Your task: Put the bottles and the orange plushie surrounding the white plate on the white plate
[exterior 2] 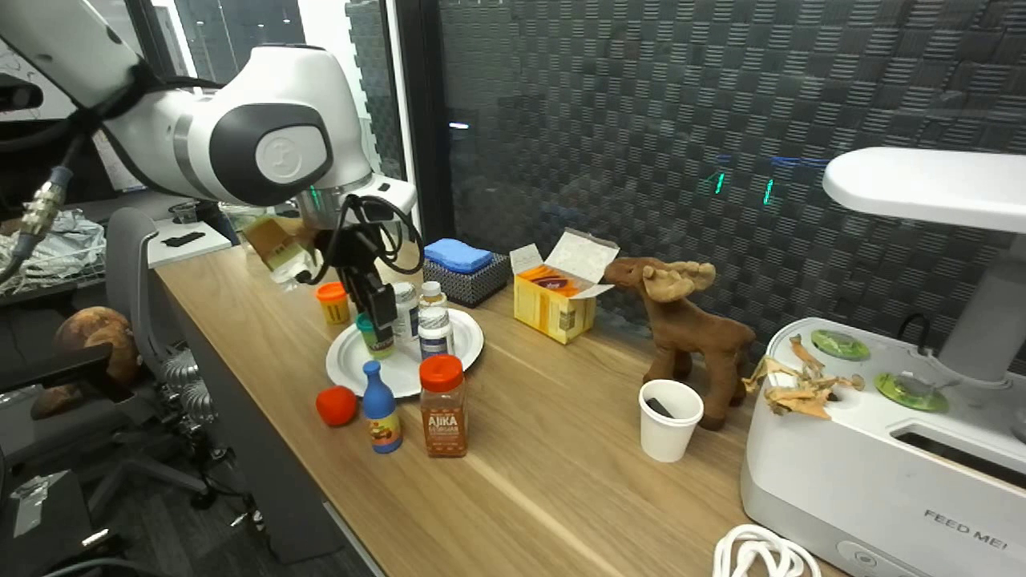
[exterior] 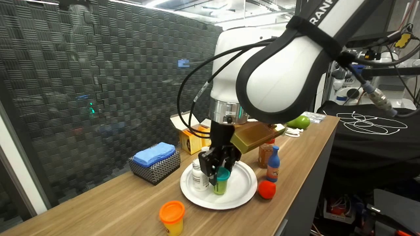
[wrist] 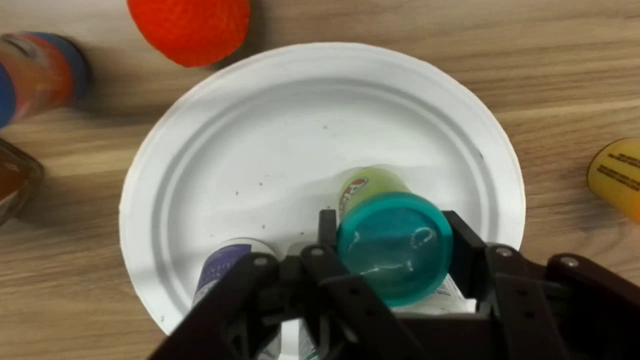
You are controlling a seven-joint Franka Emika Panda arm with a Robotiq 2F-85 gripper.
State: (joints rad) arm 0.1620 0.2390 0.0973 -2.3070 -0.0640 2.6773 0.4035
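The wrist view shows the gripper (wrist: pixel 391 234) closest, its jaws pressed to either side of the green tub (wrist: pixel 392 242), which seems gripped over the white plate (wrist: pixel 300 135); whether its base touches down cannot be told. Next, in an exterior view, come three white-capped bottles (exterior 2: pixel 437 335): at least two stand on the plate, while the footing of the one behind is hidden. Just beyond the rim sits what appears to be the orange plushie (wrist: pixel 192 31); near it stands the blue bottle (exterior 2: pixel 381 410), then the red-capped jar (exterior 2: pixel 443 410), both off the plate. Across from them, the orange-lidded tub (exterior: pixel 173 216) rests on the wooden counter (exterior: pixel 124 209). The job looks about half done: plushie, blue bottle, jar and probably the orange-lidded tub remain.
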